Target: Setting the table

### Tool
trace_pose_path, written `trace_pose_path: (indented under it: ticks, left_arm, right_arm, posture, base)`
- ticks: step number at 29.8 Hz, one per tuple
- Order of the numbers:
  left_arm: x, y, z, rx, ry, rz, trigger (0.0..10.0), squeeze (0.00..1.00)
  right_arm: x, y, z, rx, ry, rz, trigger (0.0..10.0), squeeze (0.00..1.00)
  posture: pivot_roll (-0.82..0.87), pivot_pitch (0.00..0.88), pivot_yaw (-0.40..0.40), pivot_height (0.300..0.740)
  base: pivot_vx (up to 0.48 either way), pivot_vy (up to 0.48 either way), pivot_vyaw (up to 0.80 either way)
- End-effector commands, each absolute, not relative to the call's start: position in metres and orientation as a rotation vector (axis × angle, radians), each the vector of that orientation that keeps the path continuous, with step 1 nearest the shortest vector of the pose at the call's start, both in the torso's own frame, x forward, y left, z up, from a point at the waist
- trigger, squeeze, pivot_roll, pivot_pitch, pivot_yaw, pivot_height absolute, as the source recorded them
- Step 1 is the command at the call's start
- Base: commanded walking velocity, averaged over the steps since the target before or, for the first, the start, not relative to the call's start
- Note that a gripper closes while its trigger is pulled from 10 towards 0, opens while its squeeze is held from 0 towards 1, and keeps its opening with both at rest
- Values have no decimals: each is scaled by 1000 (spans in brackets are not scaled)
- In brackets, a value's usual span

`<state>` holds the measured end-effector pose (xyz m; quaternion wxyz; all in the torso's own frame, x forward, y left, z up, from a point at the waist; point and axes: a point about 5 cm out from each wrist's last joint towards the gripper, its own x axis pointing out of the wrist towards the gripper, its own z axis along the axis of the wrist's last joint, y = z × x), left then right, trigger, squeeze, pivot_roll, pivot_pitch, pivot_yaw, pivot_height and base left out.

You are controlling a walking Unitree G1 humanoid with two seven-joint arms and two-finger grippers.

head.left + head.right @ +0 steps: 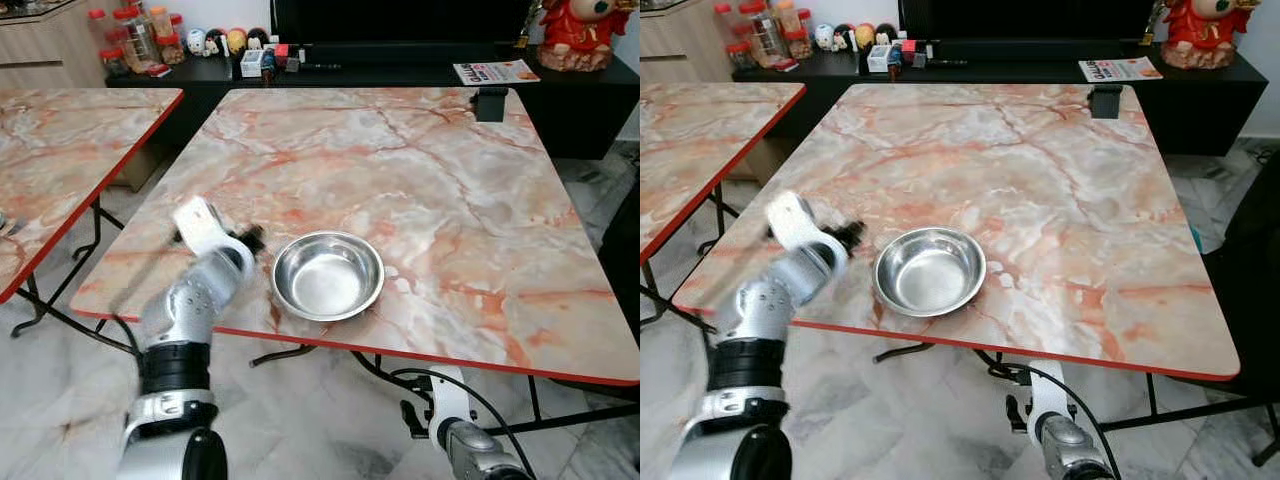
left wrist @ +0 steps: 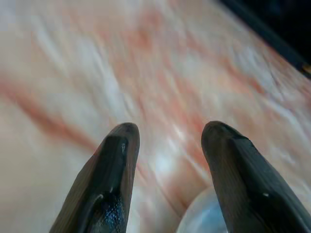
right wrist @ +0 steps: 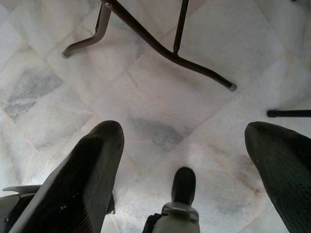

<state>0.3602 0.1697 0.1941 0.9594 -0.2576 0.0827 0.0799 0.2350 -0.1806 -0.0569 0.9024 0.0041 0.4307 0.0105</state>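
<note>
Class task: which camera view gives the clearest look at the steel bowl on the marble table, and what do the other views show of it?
The left eye view shows the steel bowl best: whole, sharp, empty, near the table front edge. The right eye view shows the same. The left wrist view catches a blurred bit of rim between the open left tool fingers. The right wrist view faces the floor.

Left end effector (image 2: 167,145) fingers apart over blurry marble surface (image 2: 97,73); pale rim, maybe bowl (image 2: 204,218), between them.
</note>
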Motion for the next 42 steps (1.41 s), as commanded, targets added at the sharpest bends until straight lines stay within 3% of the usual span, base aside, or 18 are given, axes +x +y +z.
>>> trace_pose_path:
  ticks: [1, 5, 7, 12, 24, 31, 37, 39, 42]
  left_arm:
    - [358, 195, 208, -367, 58, 264, 10000, 0]
    - [352, 223, 205, -197, 39, 369, 10000, 0]
    - [343, 249, 202, 12, 44, 458, 10000, 0]
    - [322, 290, 180, 211, 112, 577, 10000, 0]
    - [262, 333, 105, 282, 389, 750, 10000, 0]
    - [236, 321, 45, 31, 635, 705, 10000, 0]
    - [233, 310, 27, 26, 714, 622, 10000, 0]
    - [237, 287, 6, 125, 798, 431, 10000, 0]
    - [243, 269, -5, 179, 839, 298, 10000, 0]
  right_arm:
    - [235, -178, -57, 4, 900, 34, 10000, 0]
    - [235, -178, -57, 6, 899, 34, 10000, 0]
    - [235, -177, -58, 7, 899, 33, 10000, 0]
    - [235, -177, -58, 7, 900, 36, 10000, 0]
    - [233, -175, -59, 12, 903, 36, 10000, 0]
    - [232, -175, -60, 14, 906, 37, 10000, 0]
    - [232, -175, -60, 14, 907, 37, 10000, 0]
    - [232, -175, -59, 13, 908, 36, 10000, 0]
    - [233, -175, -59, 11, 909, 37, 10000, 0]
  posture:
    - [-59, 19, 66, 740]
    - [-58, 17, 68, 740]
    - [-58, 15, 72, 740]
    - [-53, 7, 80, 740]
    - [-57, 0, 96, 740]
    - [-62, 0, 101, 740]
    - [-62, 0, 101, 740]
    - [-59, 3, 89, 740]
    - [-61, 4, 89, 740]
  base:
    - [0, 0, 0]
    - [0, 0, 0]
    - [0, 0, 0]
    - [0, 0, 0]
    - [0, 0, 0]
    - [0, 0, 0]
    - [0, 0, 0]
    - [0, 0, 0]
    - [0, 0, 0]
